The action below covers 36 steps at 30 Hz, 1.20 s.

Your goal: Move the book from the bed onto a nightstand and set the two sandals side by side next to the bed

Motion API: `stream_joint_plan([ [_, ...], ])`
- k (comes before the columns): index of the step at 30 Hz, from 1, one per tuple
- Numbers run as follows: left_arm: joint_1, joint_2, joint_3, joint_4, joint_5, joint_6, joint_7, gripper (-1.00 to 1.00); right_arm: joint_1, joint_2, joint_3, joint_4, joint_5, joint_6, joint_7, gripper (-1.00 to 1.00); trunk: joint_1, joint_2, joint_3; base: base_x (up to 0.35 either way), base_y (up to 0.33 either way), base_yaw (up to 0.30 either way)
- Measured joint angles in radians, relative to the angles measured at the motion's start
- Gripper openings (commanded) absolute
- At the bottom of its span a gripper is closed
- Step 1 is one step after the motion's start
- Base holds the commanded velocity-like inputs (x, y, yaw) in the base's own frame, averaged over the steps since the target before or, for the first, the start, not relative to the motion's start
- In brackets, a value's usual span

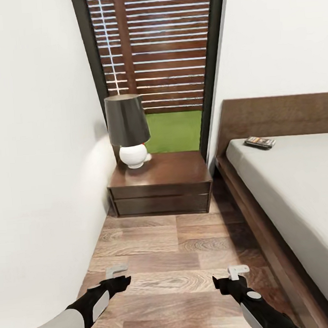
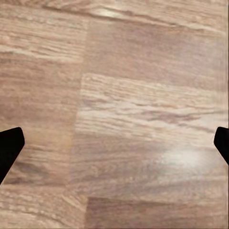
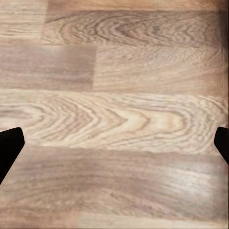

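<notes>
— Where do we see the book (image 1: 260,142)?
— On the bed (image 1: 304,192) by its headboard, well apart from the nightstand (image 1: 160,183) (lamp (image 1: 128,130) on it).
— Our hands?
— Left hand (image 1: 117,274) and right hand (image 1: 237,272) spread wide, empty, above the floor (image 1: 167,262).

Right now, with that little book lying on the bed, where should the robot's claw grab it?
Probably by the long edge facing the robot. The book lies flat on the mattress of the bed, close to the headboard, so a claw coming down from above could pinch across its thin width. The right claw is on the bed's side.
</notes>
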Motion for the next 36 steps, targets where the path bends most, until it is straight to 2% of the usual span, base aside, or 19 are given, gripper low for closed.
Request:
stream_joint_plan([
  [10,0.000,0.001,0.000,0.000,0.001,-0.041,0.001,1.00,0.000,0.000,0.001,0.000,0.000,0.000,0.000,1.00,-0.004,0.002,0.039,0.035,-0.026,0.000],
  [29,0.000,0.000,0.000,-0.001,-0.002,-0.043,0.001,1.00,0.000,0.000,0.001,0.000,0.000,0.003,-0.003,1.00,-0.013,0.007,0.112,0.000,0.000,0.000],
  [36,0.000,0.000,0.000,-0.001,-0.002,-0.042,0.001,1.00,0.000,0.000,0.000,0.000,0.000,0.005,-0.004,1.00,-0.016,0.008,0.132,0.000,0.000,0.000],
])
